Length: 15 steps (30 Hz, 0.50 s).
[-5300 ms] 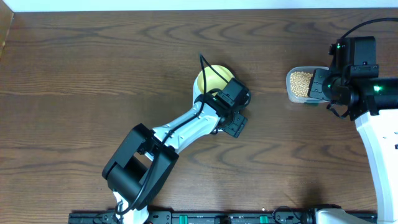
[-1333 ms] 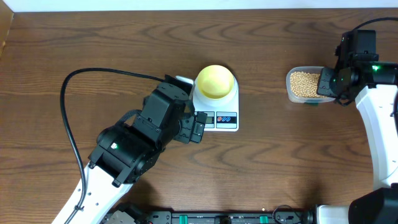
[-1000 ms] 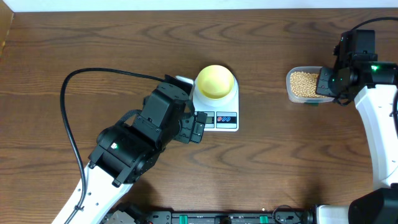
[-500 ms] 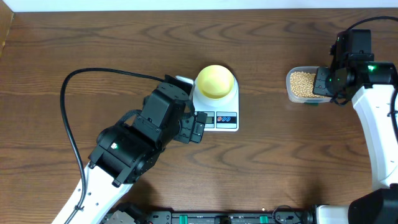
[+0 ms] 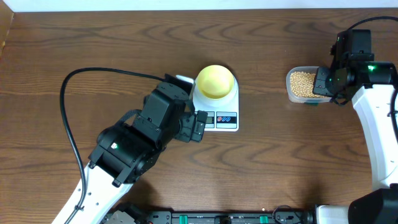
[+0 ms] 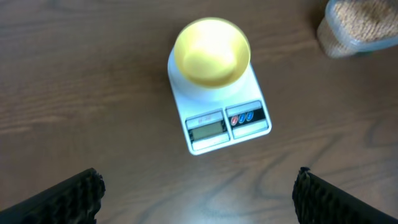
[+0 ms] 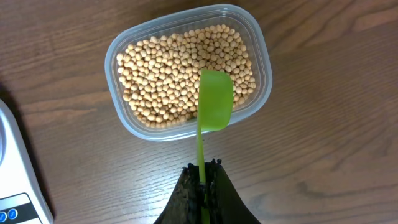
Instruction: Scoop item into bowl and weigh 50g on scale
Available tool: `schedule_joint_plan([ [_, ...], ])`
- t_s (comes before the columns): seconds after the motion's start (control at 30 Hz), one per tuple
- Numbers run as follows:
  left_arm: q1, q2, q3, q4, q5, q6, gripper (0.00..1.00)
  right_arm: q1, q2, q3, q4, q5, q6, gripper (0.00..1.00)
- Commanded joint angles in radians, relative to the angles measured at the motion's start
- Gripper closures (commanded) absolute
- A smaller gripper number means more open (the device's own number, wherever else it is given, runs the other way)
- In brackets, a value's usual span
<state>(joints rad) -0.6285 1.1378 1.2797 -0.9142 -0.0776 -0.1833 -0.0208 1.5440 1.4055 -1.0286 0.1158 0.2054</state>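
Pinching green scoop [image 7: 214, 102] over tub [image 7: 262, 46] of beans [image 7: 165, 78]: R gripper [image 7: 203, 179]; L gripper [image 6: 198, 177] spread wide; scale display [image 6: 208, 128] illegible.

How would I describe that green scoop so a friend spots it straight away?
On the wooden table, find the clear plastic tub of tan beans on the right side. Over it is a scoop with a thin handle, clamped in the right arm's black pincer. It is green, unlike the yellow bowl and white scale.
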Motion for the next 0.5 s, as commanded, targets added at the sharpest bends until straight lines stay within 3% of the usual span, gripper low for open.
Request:
schedule_joint_plan([
  [0.0,0.004,0.036,-0.018,0.007,-0.013,0.005,0.01,0.009,-0.003,0.019,0.007,0.006,0.019,0.99],
  [0.27,0.004,0.290,-0.047,0.045,0.014,0.006,0.01,0.010,-0.003,0.019,0.017,0.006,0.026,0.99],
  [0.47,0.003,0.511,-0.047,0.101,0.291,0.083,0.01,0.010,-0.003,0.019,0.025,0.006,0.026,0.99],
])
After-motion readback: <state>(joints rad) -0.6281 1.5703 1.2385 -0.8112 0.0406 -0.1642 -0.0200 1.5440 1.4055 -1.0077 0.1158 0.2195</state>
